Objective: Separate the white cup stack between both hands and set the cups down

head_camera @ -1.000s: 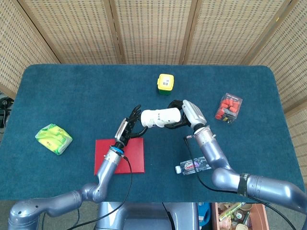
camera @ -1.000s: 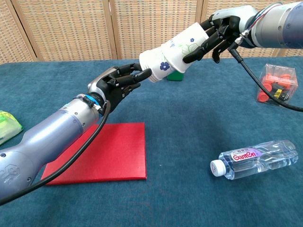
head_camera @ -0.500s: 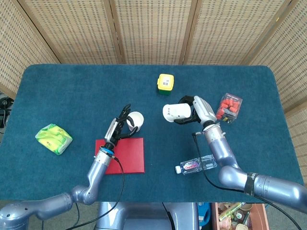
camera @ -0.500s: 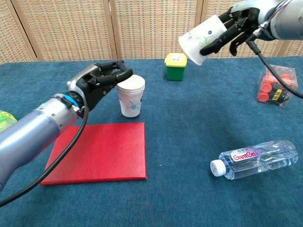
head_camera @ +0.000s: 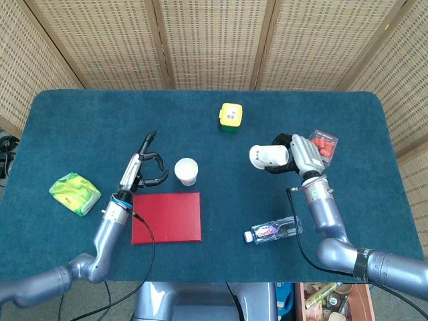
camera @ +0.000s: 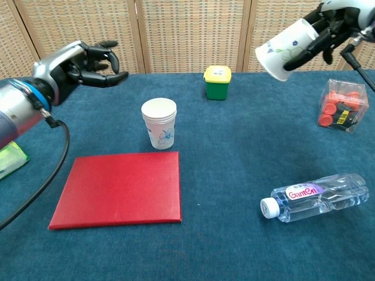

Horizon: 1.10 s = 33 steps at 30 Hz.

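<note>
A white paper cup with a blue flower print (head_camera: 186, 171) (camera: 159, 122) stands upright on the blue table, just beyond the red mat; its rim looks layered, like a small stack. My left hand (head_camera: 144, 168) (camera: 89, 62) hovers to the left of it, empty, fingers apart and loosely curled. My right hand (head_camera: 296, 154) (camera: 332, 27) holds a second white cup (head_camera: 267, 156) (camera: 289, 49) tilted on its side in the air, mouth pointing left, above the right half of the table.
A red mat (head_camera: 166, 217) (camera: 119, 188) lies at the front left. A green and yellow box (head_camera: 230, 117) (camera: 217, 82) stands at the back. A clear box of orange pieces (head_camera: 323, 146) (camera: 342, 105), a lying water bottle (head_camera: 273, 229) (camera: 316, 195) and a green packet (head_camera: 74, 193) sit around.
The stack was pulled apart; my left hand let go of its cup, which now stands upright, and drew back left. My right hand carried the other cup to the right.
</note>
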Available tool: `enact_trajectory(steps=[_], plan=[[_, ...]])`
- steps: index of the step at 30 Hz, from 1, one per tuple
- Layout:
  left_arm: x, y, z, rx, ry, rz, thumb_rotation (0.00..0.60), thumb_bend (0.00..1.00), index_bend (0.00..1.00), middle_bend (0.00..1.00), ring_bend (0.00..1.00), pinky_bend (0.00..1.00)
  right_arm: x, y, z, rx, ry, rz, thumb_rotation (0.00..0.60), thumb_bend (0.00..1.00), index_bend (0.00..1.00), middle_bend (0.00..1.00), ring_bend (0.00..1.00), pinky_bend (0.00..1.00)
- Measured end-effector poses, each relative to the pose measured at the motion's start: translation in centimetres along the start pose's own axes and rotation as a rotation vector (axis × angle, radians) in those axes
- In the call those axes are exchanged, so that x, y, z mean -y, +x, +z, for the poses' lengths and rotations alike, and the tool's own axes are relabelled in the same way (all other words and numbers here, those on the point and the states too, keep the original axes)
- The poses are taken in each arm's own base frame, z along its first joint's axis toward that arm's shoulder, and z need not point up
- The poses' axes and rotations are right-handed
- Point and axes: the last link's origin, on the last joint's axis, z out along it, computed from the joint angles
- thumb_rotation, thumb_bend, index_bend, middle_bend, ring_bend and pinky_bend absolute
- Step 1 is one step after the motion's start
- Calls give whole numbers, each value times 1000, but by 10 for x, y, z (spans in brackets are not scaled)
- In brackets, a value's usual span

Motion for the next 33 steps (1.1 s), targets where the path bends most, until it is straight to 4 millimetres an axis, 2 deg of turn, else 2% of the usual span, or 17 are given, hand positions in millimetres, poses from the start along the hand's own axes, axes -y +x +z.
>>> enact_trajectory(steps=[5,11,19,24,30,33], plan=[[-16,28,-10,-10,-18,191,600,356,664,16,0,0,-12,3,-9,-39,-37,-106,600,152,754,606,487,733],[-22,48,-27,-18,-19,378,600,356,625,0,0,0,-28,-1,-18,-33,-92,-225,600,152,754,605,487,733],[-19,74,-48,-26,23,606,600,355,452,0,0,0,-54,-3,-25,-54,-170,-326,600,152,754,598,487,733],[-12,94,-70,-63,76,676,600,356,409,0,0,0,-71,-6,-27,-62,-210,-385,600,152,754,589,487,733],[-3,103,-83,-64,114,754,600,355,356,0,0,0,-88,-16,-29,-52,-260,-462,600,152,754,556,482,727],[0,108,-90,-67,134,801,600,356,340,0,0,0,-96,-20,-30,-37,-283,-493,600,152,754,500,423,669]])
